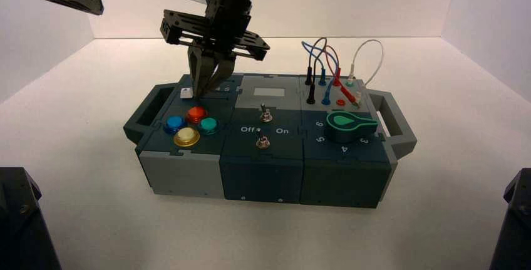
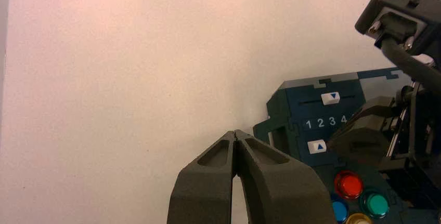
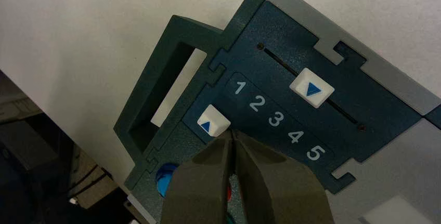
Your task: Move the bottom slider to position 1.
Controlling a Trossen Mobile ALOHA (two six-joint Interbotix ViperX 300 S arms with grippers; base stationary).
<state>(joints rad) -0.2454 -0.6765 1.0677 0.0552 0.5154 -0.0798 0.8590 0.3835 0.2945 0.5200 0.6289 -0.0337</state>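
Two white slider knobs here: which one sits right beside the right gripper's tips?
The bottom slider, on the buttons' side of the numerals, beside the 1. The right gripper is shut next to it; the other slider lies beyond the numerals.

The high camera looked down from above and behind the arms, taking in the whole box [image 1: 263, 151] on the white bench [image 1: 81, 220]. The left wrist camera sat farther off to the box's side, facing across the bench past its own fingers [image 2: 270, 177]. The right wrist camera hung close over the corner with the numbers [image 3: 275, 119]. Both wrist views shared the two sliders and number row [image 2: 326, 122].
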